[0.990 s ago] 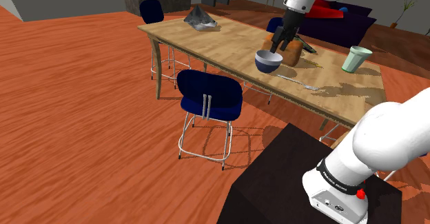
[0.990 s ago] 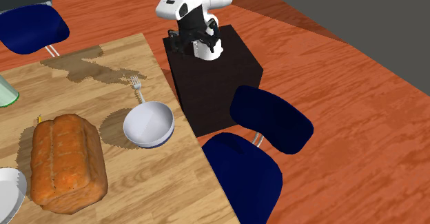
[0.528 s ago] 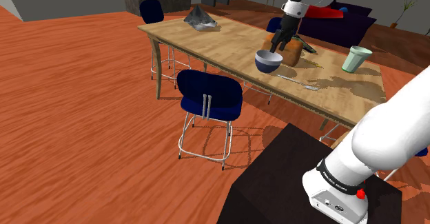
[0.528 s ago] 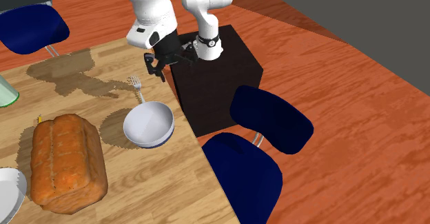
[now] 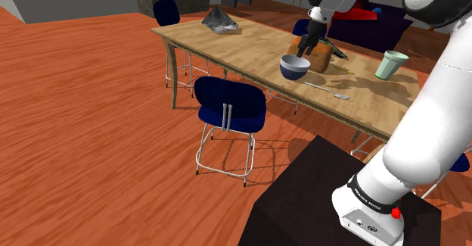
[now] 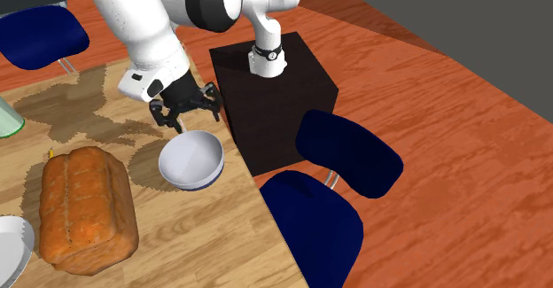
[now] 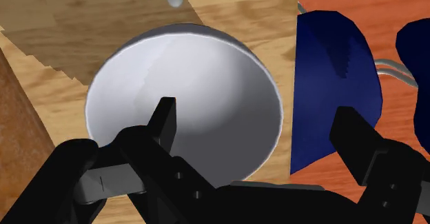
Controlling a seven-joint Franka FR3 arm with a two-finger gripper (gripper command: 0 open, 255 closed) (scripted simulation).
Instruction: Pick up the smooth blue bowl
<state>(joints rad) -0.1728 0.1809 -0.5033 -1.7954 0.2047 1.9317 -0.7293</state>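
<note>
The bowl is dark blue outside and pale grey inside, and it stands upright near the table's edge. In the second exterior view the bowl lies just below my gripper, which hovers open over its rim. Seen from the wrist, the bowl sits under the gripper. One finger hangs over the bowl's inside. The other finger is outside the rim, above the table edge and the chair. Neither finger touches the bowl.
A brown bread loaf lies beside the bowl, away from the table edge. A green cup, a fork and a grey crumpled object are also on the wooden table. Blue chairs stand along the edge by the stand.
The arm has swung from over the stand out across the table. The gripper has come down to just above the bowl's rim, still open. The bowl has not moved.
</note>
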